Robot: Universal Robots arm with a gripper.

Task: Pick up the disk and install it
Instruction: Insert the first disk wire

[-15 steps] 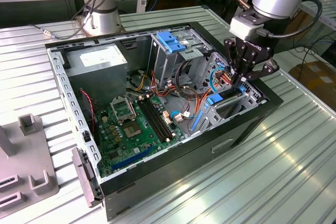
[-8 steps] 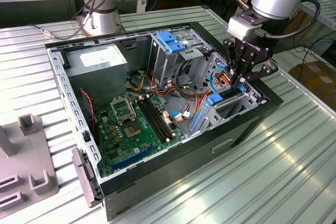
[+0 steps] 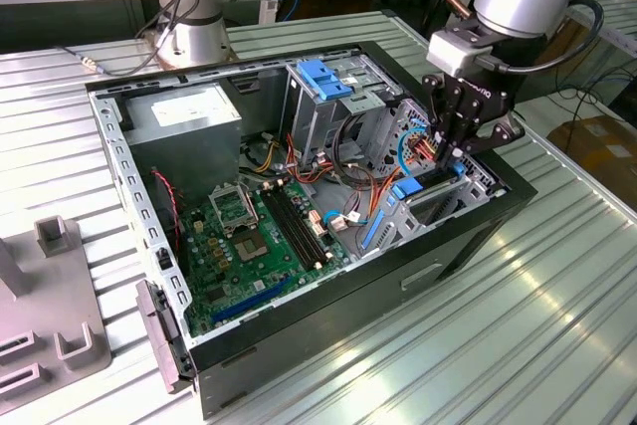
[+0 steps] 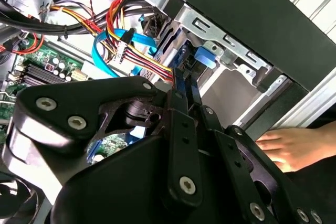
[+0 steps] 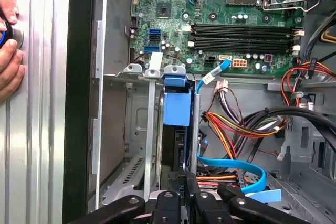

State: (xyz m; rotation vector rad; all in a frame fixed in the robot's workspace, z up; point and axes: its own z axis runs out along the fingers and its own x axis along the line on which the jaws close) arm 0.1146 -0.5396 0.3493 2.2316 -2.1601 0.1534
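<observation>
Claw [image 3: 450,151] grips disk [image 5: 176,109] inside narrow bay slot (cables crowd beside).

the disk [image 5: 176,145] sits mostly hidden in its bay, behind the gripper [image 5: 189,195].

The gripper [image 3: 453,151] hangs low at the case's [image 3: 328,335] right end in the exterior view, crowded by cables [image 3: 363,171] on its left and the case wall on its right. The motherboard [image 3: 254,236], lower centre, lies open from above. A hand [image 5: 9,59] rests outside the case in the first wrist view.
</observation>
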